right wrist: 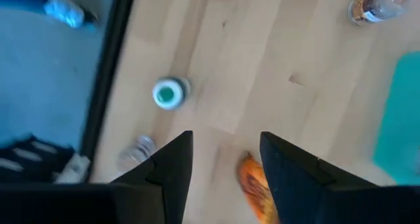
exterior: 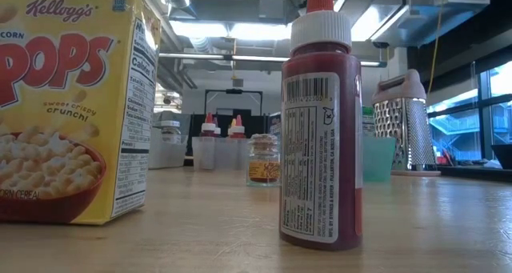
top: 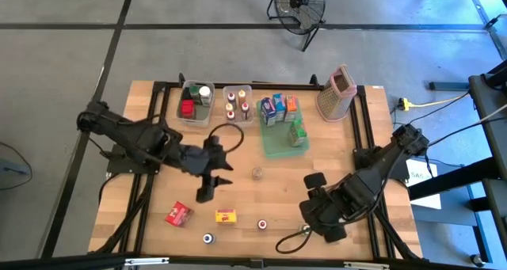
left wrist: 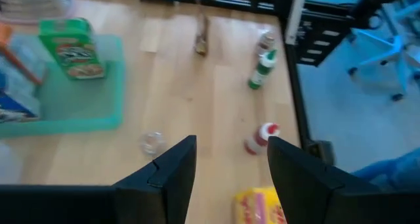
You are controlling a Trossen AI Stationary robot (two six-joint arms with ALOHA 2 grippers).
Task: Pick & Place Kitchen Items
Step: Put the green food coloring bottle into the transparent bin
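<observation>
From above, the green tray [top: 273, 147] already holds several cartons, and the clear bins [top: 196, 115] beside it hold jars; a red carton [top: 179, 214], yellow carton [top: 226, 216] and two small jars [top: 261, 223] lie loose well short of the tray. The left gripper [top: 207, 192] hangs near the yellow carton, the right gripper [top: 309, 214] near the jars; both wrist views show fingers [left wrist: 172, 175] parted and empty. At table height, a cereal box [exterior: 76, 105] and red bottle [exterior: 320, 129] wait unsorted. Judged roughly half done.
</observation>
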